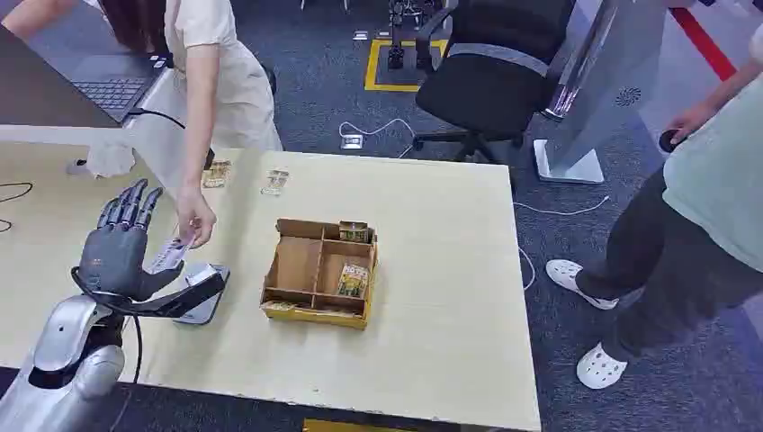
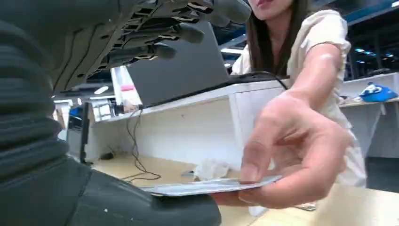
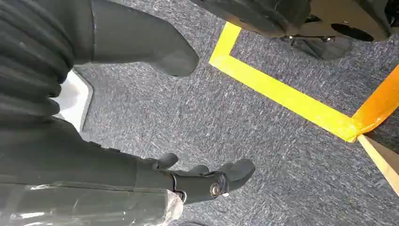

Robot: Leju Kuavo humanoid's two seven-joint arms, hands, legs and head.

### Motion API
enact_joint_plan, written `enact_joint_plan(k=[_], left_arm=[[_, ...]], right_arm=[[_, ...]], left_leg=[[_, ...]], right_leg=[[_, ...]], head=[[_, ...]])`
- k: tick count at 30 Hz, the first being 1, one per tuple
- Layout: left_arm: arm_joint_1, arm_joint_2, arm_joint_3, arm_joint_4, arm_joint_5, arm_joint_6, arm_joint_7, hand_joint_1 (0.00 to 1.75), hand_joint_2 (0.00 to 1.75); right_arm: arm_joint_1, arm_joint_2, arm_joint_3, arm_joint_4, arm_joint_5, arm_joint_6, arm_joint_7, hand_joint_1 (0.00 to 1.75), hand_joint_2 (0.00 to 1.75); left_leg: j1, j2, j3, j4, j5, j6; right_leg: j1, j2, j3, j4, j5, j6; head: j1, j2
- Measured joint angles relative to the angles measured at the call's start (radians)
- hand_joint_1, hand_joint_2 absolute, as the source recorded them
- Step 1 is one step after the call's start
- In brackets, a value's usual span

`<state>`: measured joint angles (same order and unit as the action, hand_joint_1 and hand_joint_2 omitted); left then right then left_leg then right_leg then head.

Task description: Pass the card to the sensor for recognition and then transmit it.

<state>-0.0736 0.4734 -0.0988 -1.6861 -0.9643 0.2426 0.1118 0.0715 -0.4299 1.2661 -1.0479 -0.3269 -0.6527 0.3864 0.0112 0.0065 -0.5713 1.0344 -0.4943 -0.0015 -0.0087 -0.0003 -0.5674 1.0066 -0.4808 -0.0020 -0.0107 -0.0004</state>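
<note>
Card (image 2: 211,186) lies on our left hand's (image 1: 121,247) thumb, fingers (image 2: 155,35) spread above it, while a person's hand (image 2: 294,150) pinches its far end (handover under way). We should grip it gently, not tug. Right hand (image 3: 188,181) hangs empty, fingers loosely curled.

Left hand (image 1: 121,247) raised over the table, fingers (image 1: 133,203) straight and spread, thumb under the card (image 2: 211,185) a person's hand also pinches. Right hand (image 3: 141,117) hangs, fingers loosely apart, holding nothing.
</note>
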Motion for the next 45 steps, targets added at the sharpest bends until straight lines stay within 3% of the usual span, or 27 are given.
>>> enact_joint_plan(k=[8, 25, 30, 45], left_arm=[[-0.002, 0.003, 0.0, 0.0, 0.049, -0.023, -0.019, 1.75, 1.75], [-0.005, 0.003, 0.0, 0.0, 0.05, -0.022, -0.02, 1.75, 1.75], [-0.012, 0.02, 0.0, 0.002, 0.056, -0.016, -0.058, 1.75, 1.75], [-0.024, 0.034, 0.0, 0.012, 0.05, -0.024, -0.047, 1.75, 1.75]], right_arm=[[0.0, 0.0, 0.0, 0.0, 0.0, 0.0, -0.002, 0.0, 1.75], [0.0, 0.0, 0.0, 0.0, 0.003, 0.0, -0.002, 0.0, 1.75], [-0.002, 0.0, -0.002, 0.005, 0.006, 0.003, -0.006, 0.0, 1.75], [-0.002, 0.0, -0.01, 0.008, 0.006, 0.004, -0.013, 0.0, 1.75]], left_leg=[[0.0, 0.0, 0.0, 0.0, 0.0, 0.0], [0.0, 0.0, 0.0, 0.0, 0.0, 0.0], [0.0, 0.0, 0.0, 0.0, 0.0, 0.0], [0.0, 0.0, 0.0, 0.0, 0.0, 0.0]], right_leg=[[0.0, 0.0, 0.0, 0.0, 0.0, 0.0], [0.0, 0.0, 0.0, 0.0, 0.0, 0.0], [0.0, 0.0, 0.0, 0.0, 0.0, 0.0], [0.0, 0.0, 0.0, 0.0, 0.0, 0.0]], head=[[0.0, 0.0], [0.0, 0.0], [0.0, 0.0], [0.0, 0.0]])
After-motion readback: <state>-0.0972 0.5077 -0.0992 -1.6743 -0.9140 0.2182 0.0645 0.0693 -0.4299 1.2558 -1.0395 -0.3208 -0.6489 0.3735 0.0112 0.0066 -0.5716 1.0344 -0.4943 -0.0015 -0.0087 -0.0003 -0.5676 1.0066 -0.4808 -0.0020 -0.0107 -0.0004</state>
